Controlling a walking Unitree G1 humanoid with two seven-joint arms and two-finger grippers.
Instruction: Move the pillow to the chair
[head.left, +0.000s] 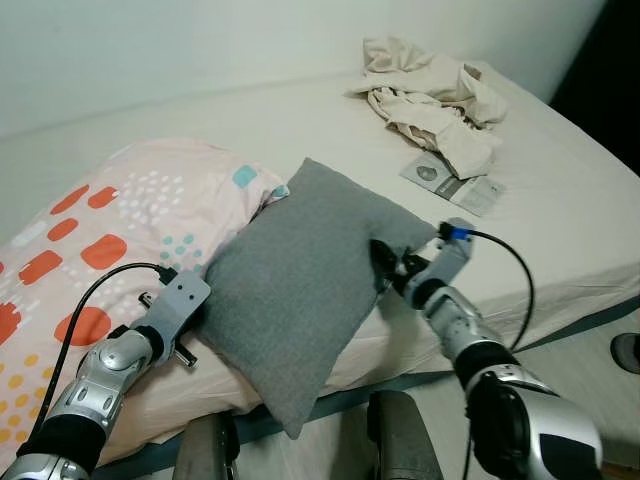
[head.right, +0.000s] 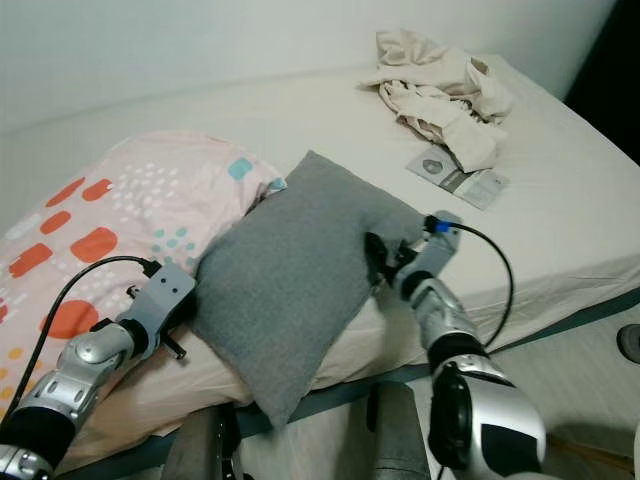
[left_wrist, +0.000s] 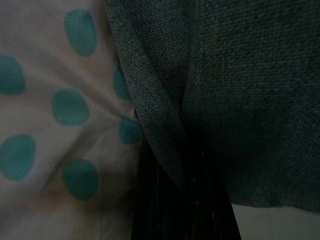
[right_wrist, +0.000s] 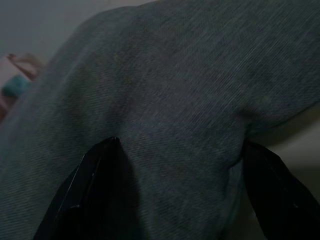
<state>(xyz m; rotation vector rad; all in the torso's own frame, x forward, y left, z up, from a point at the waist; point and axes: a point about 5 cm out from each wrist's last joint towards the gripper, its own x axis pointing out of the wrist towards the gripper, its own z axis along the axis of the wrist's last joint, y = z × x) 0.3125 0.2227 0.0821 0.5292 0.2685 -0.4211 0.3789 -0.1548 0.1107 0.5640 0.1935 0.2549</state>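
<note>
Pillow (head.left: 300, 290), grey and square, lay tilted at the near edge of the bed (head.left: 300, 120), its left side propped on a pink spotted duvet (head.left: 110, 215) and its near corner hanging past the mattress edge. No chair could be seen from where things stood, so the whole carry was yet to come.

Both arms were on it. The left claw (left_wrist: 182, 200) was pushed in at the pillow's left edge, its fingers close together with a fold of grey cloth pinched between them. The right claw (right_wrist: 175, 190) gripped the right side with its fingers spread wide around a thick bunch of the fabric.

To my eye that was the weak point: a soft cushion held by one thin fold and a thick bunch could sag, swing and slip out on lifting. The left pinch sat right beside the duvet, so it might drag that along too. Crumpled cream clothes (head.left: 430, 95) and a small packet (head.left: 452, 183) lay far off, out of harm's way.
</note>
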